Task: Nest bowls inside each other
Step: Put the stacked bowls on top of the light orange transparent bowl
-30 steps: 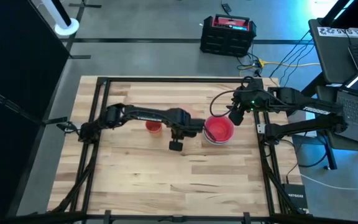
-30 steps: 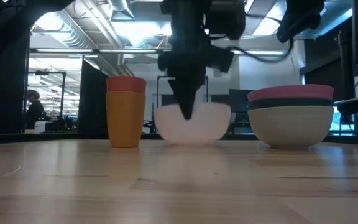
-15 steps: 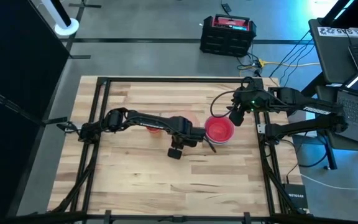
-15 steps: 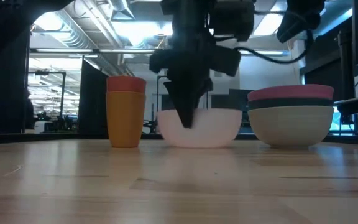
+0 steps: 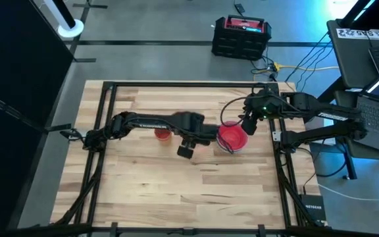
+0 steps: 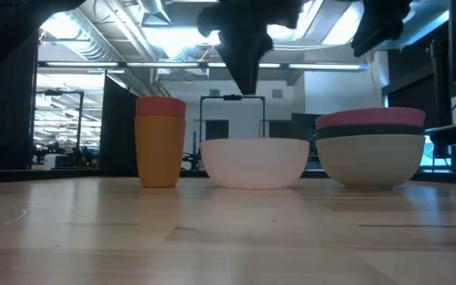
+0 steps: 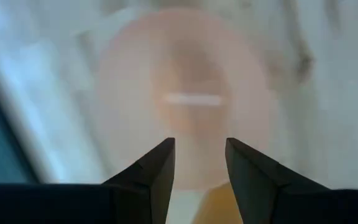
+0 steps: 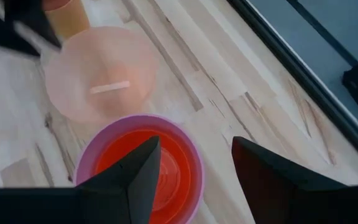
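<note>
A light pink bowl (image 6: 254, 162) stands upright on its base on the wooden table, between a stacked pair of cups and a stack of bowls. My left gripper (image 7: 199, 149) hangs open straight above it (image 6: 245, 83), pointing down, clear of the rim. The orange cup (image 6: 160, 154) holds a red cup (image 6: 161, 106). In the stack, a white-mint bowl (image 6: 370, 162) carries a dark teal one (image 6: 370, 131) and a mauve-pink one (image 8: 191, 140), with a red bowl (image 8: 166, 177) inside. My right gripper (image 8: 194, 168) hovers open above the stack (image 5: 247, 124).
Bare wood fills the near half of the table (image 5: 176, 191). Black frame rails run along its left and right edges (image 5: 283, 164). A black and red case (image 5: 241, 36) sits on the floor beyond the far edge, and laptops (image 5: 374, 59) stand off to the right.
My left gripper has opened, let go of the light pink bowl and risen straight up, well clear of it. The bowl, tilted and blurred a second ago, now sits level and still on the table. My right gripper has kept its place.
</note>
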Controlling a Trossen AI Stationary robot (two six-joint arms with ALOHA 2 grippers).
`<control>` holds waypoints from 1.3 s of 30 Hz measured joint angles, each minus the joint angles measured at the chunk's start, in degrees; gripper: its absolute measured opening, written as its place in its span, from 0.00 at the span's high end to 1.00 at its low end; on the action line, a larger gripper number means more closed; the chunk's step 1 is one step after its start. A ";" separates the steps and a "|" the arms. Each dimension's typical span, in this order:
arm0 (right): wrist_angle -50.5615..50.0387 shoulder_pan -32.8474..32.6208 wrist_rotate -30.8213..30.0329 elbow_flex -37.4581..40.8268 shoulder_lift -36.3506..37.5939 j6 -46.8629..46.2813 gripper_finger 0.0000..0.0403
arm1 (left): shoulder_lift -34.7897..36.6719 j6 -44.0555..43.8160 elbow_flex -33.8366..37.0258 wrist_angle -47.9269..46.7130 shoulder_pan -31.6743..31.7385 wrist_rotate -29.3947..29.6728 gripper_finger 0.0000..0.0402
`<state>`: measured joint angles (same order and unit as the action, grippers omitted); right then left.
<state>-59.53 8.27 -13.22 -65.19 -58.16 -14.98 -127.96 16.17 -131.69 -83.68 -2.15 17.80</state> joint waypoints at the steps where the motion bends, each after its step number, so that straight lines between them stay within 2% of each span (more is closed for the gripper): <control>1: 0.09 0.00 0.10 0.00 -0.16 0.23 0.54 | 0.34 0.22 -0.87 -0.77 0.08 0.84 0.69; 4: 1.35 0.00 -0.08 0.00 -1.05 1.73 0.54 | 2.81 -0.39 -2.54 -2.82 0.73 3.75 0.68; 9: 1.11 0.00 -0.04 0.00 -3.35 0.60 0.54 | 10.38 -3.37 -3.27 -2.05 2.38 4.59 0.68; 14: -6.36 1.39 6.55 0.18 -6.99 -2.81 0.54 | 18.00 -10.24 -3.33 -2.37 4.15 4.84 0.68; 32: -7.63 4.85 5.86 3.49 -15.71 -1.87 0.54 | 31.83 -16.05 -3.29 -6.24 8.60 5.07 0.68; 39: -6.24 8.32 8.32 5.67 -16.03 -1.84 0.54 | 32.63 -13.75 -3.29 -6.34 8.63 5.07 0.68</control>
<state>-65.77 16.58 -4.89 -59.52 -74.19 -16.82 -95.33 2.42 -134.98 -90.03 6.48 22.87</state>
